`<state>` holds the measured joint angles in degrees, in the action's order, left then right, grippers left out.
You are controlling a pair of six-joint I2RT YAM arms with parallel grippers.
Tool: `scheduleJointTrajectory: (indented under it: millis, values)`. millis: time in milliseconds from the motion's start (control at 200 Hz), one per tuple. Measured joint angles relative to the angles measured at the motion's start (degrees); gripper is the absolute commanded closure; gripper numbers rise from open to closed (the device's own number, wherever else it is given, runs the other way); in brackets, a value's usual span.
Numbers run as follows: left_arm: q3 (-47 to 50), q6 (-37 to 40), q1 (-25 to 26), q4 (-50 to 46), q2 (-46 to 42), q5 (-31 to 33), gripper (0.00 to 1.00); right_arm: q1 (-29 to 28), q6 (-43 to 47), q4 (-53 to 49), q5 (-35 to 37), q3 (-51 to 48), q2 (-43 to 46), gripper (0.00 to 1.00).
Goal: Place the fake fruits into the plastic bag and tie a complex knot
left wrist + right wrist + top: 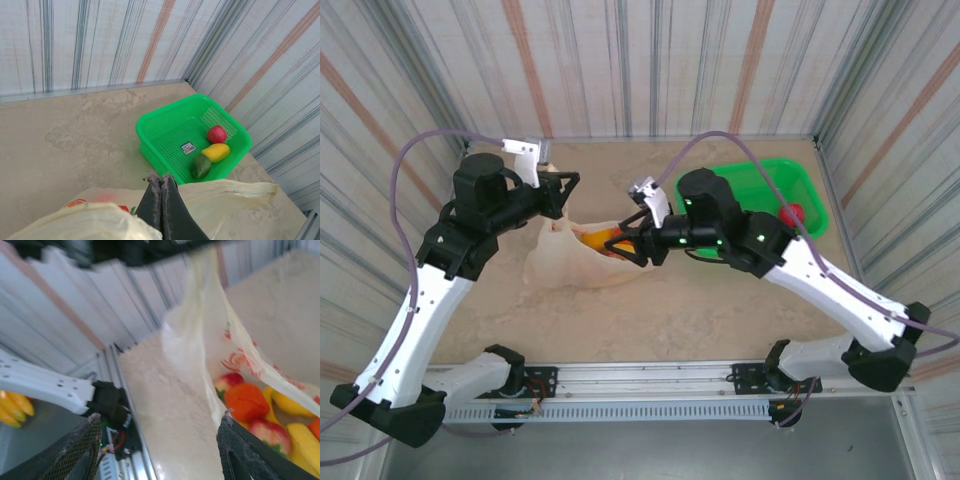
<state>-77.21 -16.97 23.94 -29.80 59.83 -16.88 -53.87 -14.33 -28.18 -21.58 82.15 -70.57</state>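
The cream plastic bag [570, 265] lies mid-table with its mouth facing right. My left gripper [568, 185] is shut on the bag's upper edge and holds it up; in the left wrist view the closed fingertips [161, 179] rise out of the bag film [235, 192]. My right gripper [625, 238] stands open at the bag's mouth. In the right wrist view it [160, 417] spans bare table, and its right finger [240, 450] is above the bag's rim [200, 340]. Several fake fruits lie inside: an orange one [245, 402], a red one [270, 435], a yellow one [300, 437].
A green basket [790, 170] stands at the back right, close behind the right arm. It [170, 125] holds a red fruit [216, 134], a yellow one [216, 152] and a green one [201, 166]. Striped walls close in the table on three sides.
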Motion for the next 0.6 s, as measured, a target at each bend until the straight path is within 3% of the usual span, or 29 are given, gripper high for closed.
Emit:
scheduleJointTrajectory:
  millis: [215,446,521,601]
  values:
    - [0.0,-0.44,0.0,0.0,0.2,-0.17,0.99,9.22,-1.49,1.84,1.4,-4.83,11.04,0.38]
    - [0.0,-0.85,0.0,0.0,0.22,-0.24,0.98,29.18,-13.77,-4.76,20.31,-12.44,18.6,0.37]
    - [0.0,-0.85,0.0,0.0,0.22,-0.59,0.98,35.28,-19.5,-9.38,24.15,-14.47,17.51,0.43]
    - [0.0,-0.87,0.0,0.0,0.22,-0.66,0.98,39.74,-25.68,-14.97,26.73,-16.74,14.16,0.6]
